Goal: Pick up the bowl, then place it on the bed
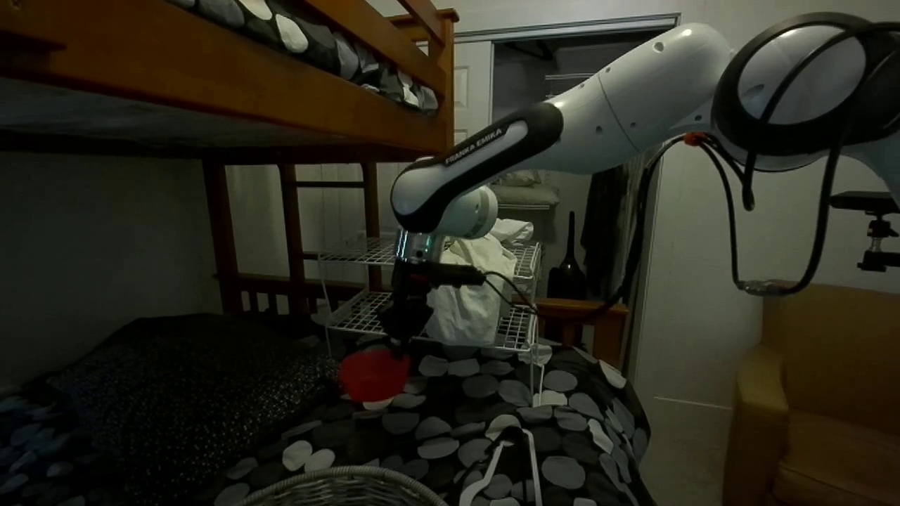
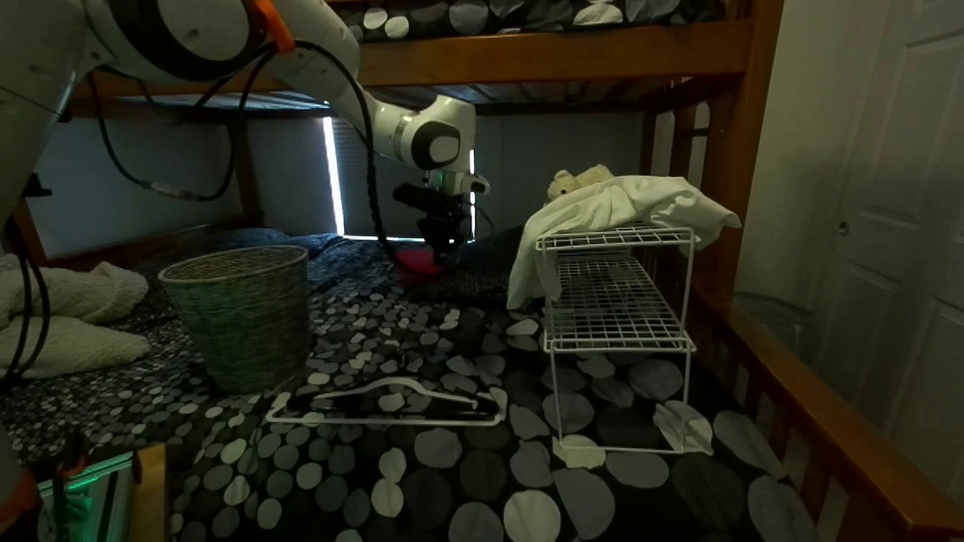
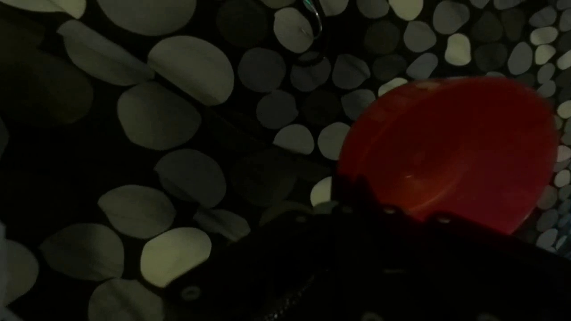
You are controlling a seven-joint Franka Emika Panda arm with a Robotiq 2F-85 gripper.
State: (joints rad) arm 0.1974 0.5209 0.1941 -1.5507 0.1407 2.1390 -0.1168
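A red bowl point(image 1: 373, 377) hangs under my gripper point(image 1: 401, 343) in an exterior view. It also shows in an exterior view as a pinkish-red shape point(image 2: 419, 263), partly behind a cable and the gripper point(image 2: 440, 254). In the wrist view the bowl point(image 3: 455, 147) is at the right, its open inside facing the camera. My dark gripper point(image 3: 350, 198) is closed at the bowl's near left rim. The fingertips are very dark, but the rim runs between them. The bed point(image 1: 450, 422) with its dotted black cover lies below. I cannot tell whether the bowl touches it.
A white wire rack point(image 2: 617, 346) with a white cloth point(image 2: 617, 207) stands on the bed near the arm. A wicker basket point(image 2: 241, 324), a white hanger point(image 2: 388, 420) and a dark pillow point(image 1: 204, 393) lie there too. The upper bunk point(image 1: 281, 105) overhangs.
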